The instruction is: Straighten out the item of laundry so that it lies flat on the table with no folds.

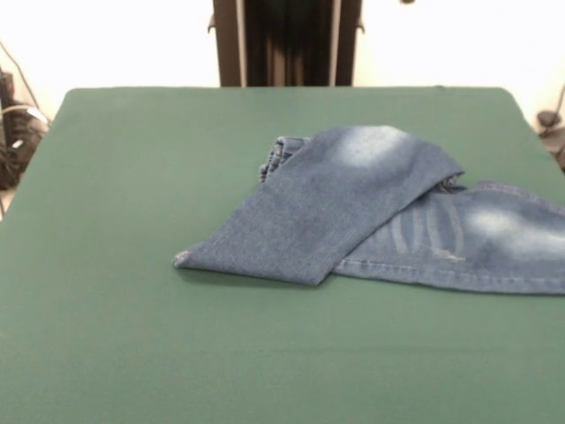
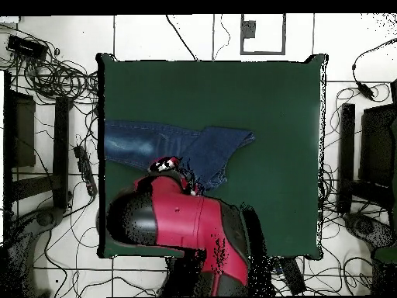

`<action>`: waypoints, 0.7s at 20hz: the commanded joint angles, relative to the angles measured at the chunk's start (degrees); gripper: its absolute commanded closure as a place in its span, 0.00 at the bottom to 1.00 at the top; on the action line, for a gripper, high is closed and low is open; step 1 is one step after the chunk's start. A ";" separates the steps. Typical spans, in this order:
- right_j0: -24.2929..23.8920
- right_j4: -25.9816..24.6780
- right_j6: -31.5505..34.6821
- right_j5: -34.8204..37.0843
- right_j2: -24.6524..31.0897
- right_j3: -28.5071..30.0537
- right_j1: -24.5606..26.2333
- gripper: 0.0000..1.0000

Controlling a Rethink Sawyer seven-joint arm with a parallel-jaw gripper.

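Denim jeans (image 1: 353, 208) folded on felt table (image 1: 132, 265).

The desk (image 1: 132, 265) is covered in a plain dark green cloth, even in tone, with no pattern. The jeans (image 1: 353, 208) are mid-blue denim — darker along the folded-over leg, with 2 faded, almost white patches, one near the top of the fold and one on the leg lying to the side. Pale vertical streaks mark the denim just below the fold. From overhead the jeans (image 2: 178, 147) read as a deeper blue with a lighter band. The arm (image 2: 186, 225) is bright red with black sections. The floor (image 2: 341, 39) around the desk is white with dark grid lines and black cables.
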 commanded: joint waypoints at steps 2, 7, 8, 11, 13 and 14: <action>-3.00 -8.17 -7.64 -11.35 12.03 5.06 8.82 0.00; -5.21 -11.17 -4.77 -15.57 13.96 3.13 13.02 0.00; -5.89 -11.39 -4.64 -15.80 14.63 3.06 13.48 0.00; -7.30 -12.54 -4.23 -16.51 15.90 2.79 14.49 0.00; -8.02 -13.56 -4.38 -16.64 16.25 2.08 15.03 0.00; -8.54 -14.12 -4.59 -16.61 16.53 1.72 15.18 0.00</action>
